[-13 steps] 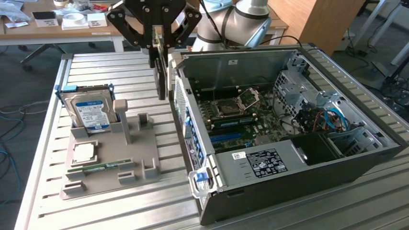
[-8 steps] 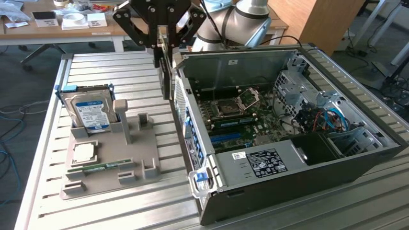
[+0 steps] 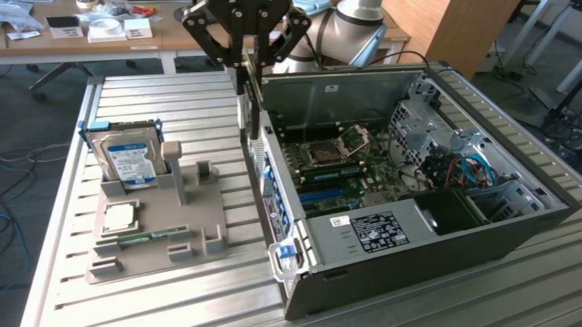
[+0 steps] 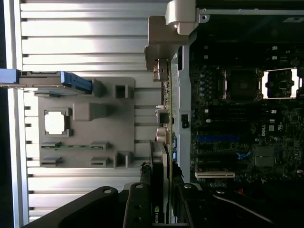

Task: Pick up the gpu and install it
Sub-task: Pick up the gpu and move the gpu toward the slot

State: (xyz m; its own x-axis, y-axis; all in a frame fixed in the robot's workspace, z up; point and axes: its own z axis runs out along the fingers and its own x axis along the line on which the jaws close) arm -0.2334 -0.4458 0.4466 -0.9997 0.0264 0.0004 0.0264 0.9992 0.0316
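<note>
The gpu (image 3: 244, 112) hangs edge-on from my gripper (image 3: 253, 65), which is shut on it high above the table. In the wrist view the gpu (image 4: 164, 142) shows as a thin strip with its pale metal bracket (image 4: 173, 28) at the far end, and my gripper (image 4: 161, 206) clamps its near end. The card is over the wall of the open computer case (image 3: 409, 262) on the exterior view's left, just beside the motherboard (image 3: 341, 163) and above it.
A grey parts holder (image 3: 195, 211) lies at the exterior view's left on the slatted metal table (image 3: 163, 95). It carries an upright blue-labelled hard drive (image 3: 132, 157), a CPU (image 3: 118, 218) and a RAM stick (image 3: 136, 238). Desks and cables lie beyond.
</note>
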